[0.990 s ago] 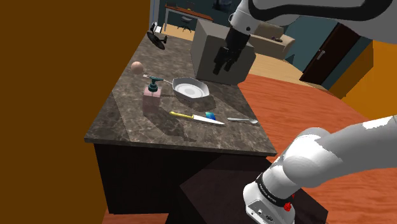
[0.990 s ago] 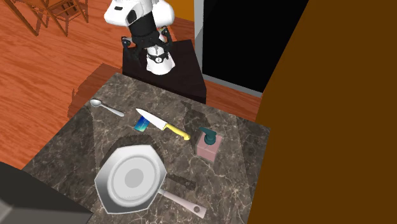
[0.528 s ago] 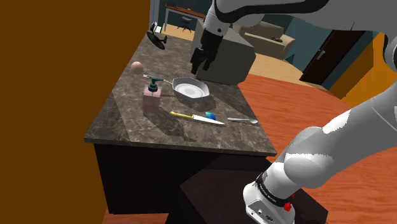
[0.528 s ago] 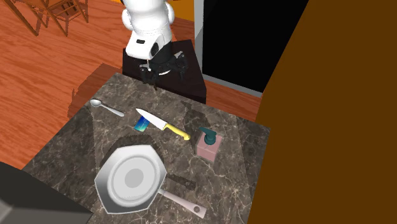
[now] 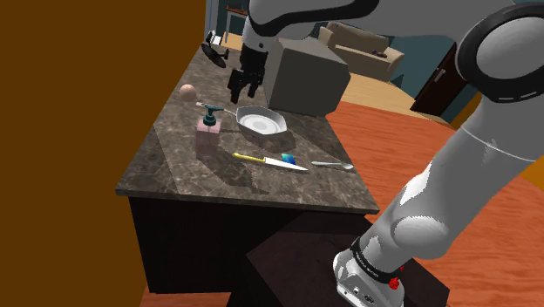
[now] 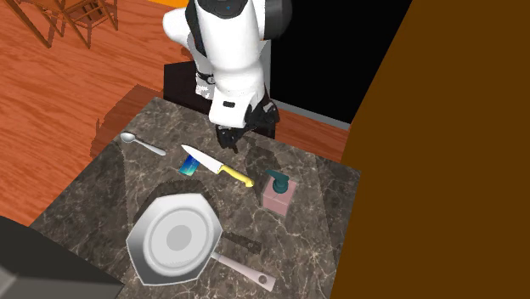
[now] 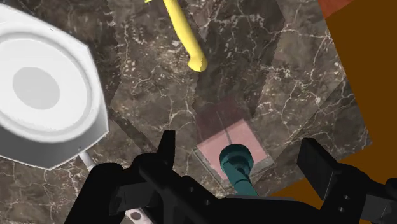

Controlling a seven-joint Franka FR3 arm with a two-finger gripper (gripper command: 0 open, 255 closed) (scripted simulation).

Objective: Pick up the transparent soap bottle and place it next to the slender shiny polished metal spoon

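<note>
The soap bottle (image 5: 208,131) stands upright on the dark marble counter (image 5: 170,170), long axis vertical, with a pink body under a teal pump. The gripper (image 5: 240,87) hangs above it, fingers spread wide and holding nothing. In the wrist view the pump spout seems to point back toward the hand, its tip hidden behind the black gripper body. The spoon (image 5: 331,164) lies well apart, beyond the knife (image 5: 268,160).

White arm (image 5: 475,161) arched high and stretched forward, black end effector (image 5: 239,91) pointing downward, fingers (image 7: 167,147) spread apart, empty
</note>
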